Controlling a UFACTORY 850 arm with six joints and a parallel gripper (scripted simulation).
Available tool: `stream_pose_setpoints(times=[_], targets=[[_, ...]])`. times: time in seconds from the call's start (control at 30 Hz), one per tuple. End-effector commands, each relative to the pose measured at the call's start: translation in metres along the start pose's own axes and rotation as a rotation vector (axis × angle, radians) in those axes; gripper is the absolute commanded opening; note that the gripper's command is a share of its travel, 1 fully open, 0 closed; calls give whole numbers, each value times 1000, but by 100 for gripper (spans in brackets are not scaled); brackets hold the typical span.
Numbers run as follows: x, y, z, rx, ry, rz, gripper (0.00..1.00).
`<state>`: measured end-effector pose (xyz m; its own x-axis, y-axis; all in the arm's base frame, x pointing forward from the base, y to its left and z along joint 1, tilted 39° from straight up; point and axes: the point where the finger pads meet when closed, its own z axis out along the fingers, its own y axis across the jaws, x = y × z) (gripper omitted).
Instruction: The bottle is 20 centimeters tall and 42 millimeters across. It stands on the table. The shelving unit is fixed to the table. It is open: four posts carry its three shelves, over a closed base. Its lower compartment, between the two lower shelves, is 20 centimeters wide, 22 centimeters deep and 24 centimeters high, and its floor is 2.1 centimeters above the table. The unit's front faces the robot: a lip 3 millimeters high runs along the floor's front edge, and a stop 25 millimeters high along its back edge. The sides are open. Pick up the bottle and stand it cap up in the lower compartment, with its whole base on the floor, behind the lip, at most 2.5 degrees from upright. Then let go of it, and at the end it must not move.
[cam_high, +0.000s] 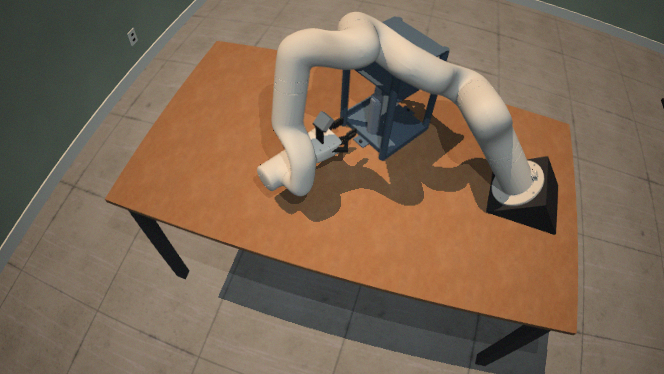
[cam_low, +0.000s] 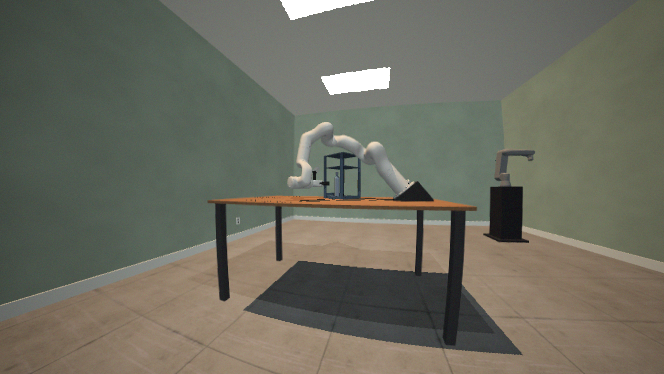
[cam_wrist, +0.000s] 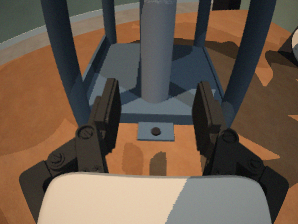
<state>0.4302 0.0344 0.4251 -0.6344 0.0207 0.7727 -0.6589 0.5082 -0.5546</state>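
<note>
Standing cap up, bottle (cam_wrist: 157, 43) sat on lower floor of shelf (cam_wrist: 56, 43), behind lip. Tool (cam_wrist: 158, 111) hung outside front, fingers part open, holding nothing. Placement looked done; next: clear arm away without brushing posts.
</note>
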Motion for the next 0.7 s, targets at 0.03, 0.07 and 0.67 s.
stream_pose_setpoints(times=[0.03,0.07,0.67], targets=[[2,0,0,0,-1,1,61],[3,0,0,0,-1,1,61],[38,0,0,0,-1,1,61]])
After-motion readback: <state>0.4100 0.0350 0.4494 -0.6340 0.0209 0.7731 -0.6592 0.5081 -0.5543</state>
